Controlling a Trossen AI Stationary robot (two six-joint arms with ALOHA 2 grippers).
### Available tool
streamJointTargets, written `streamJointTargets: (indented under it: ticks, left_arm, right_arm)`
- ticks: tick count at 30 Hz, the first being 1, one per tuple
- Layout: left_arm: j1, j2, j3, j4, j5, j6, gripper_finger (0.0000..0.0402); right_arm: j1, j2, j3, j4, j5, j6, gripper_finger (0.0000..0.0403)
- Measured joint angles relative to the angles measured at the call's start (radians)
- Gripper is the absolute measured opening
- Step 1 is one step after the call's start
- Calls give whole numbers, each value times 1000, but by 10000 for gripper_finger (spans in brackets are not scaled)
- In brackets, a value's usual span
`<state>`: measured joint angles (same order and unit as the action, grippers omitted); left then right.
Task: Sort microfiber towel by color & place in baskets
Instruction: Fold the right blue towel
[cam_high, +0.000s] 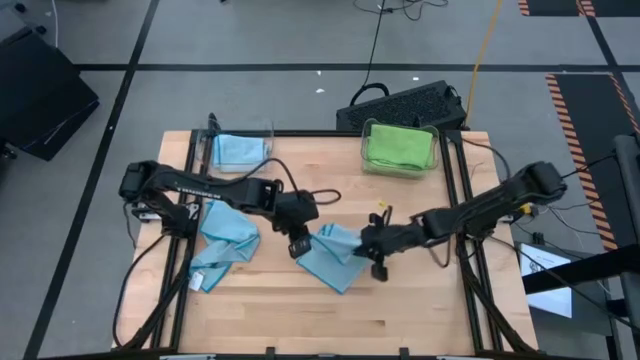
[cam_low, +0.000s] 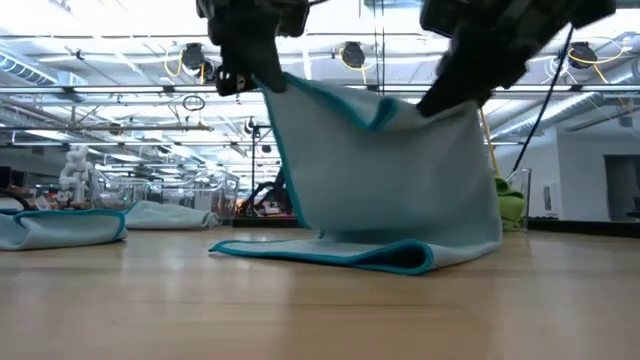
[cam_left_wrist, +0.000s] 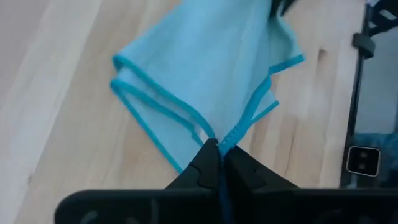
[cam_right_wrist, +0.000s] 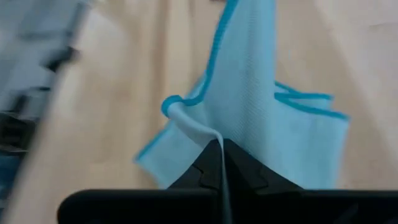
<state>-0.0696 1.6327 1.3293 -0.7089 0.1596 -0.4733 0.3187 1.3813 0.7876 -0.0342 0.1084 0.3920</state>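
Observation:
A light blue towel with a teal hem (cam_high: 332, 255) is held up at the table's middle by both grippers; it also shows in the low view (cam_low: 390, 180). My left gripper (cam_high: 298, 245) is shut on its left end, my right gripper (cam_high: 372, 250) on its right end. A second blue towel (cam_high: 225, 240) lies crumpled on the table to the left. A clear basket (cam_high: 238, 150) at the far left holds a blue towel. A clear basket (cam_high: 400, 148) at the far right holds a green towel. My left gripper pinches a hemmed corner (cam_left_wrist: 225, 142) of the blue towel between its two fingers, coming from above. The towel hangs below, its lower fold (cam_low: 330, 250) lying on the table. My right gripper pinches the towel's upper edge (cam_right_wrist: 208, 134) between its two fingers, from above. The cloth hangs down from it, with a slight sag toward the other gripper.
A black case (cam_high: 400, 103) lies beyond the table's far edge. Cables (cam_high: 320, 195) loop over the table's middle. Bare wood lies along the near edge (cam_high: 330, 320). Black rails (cam_high: 455, 200) run along the table's sides.

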Motion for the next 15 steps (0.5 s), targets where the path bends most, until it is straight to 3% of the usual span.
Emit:
streamJointTargets:
  ticks: [3,7,10,15]
  left_arm:
    - [-28,14,0,27,-57,54,12]
    - [-37,31,0,74,-129,101,7]
    - [-29,31,0,96,-220,124,7]
    - [10,23,-1,182,-336,192,10]
  right_arm:
    - [-18,-67,-110,150,-97,65,1]
    - [-17,-96,-229,382,-138,156,0]
    - [-16,-97,-274,480,-120,225,0]
    - [-18,-104,-292,499,-64,251,0]
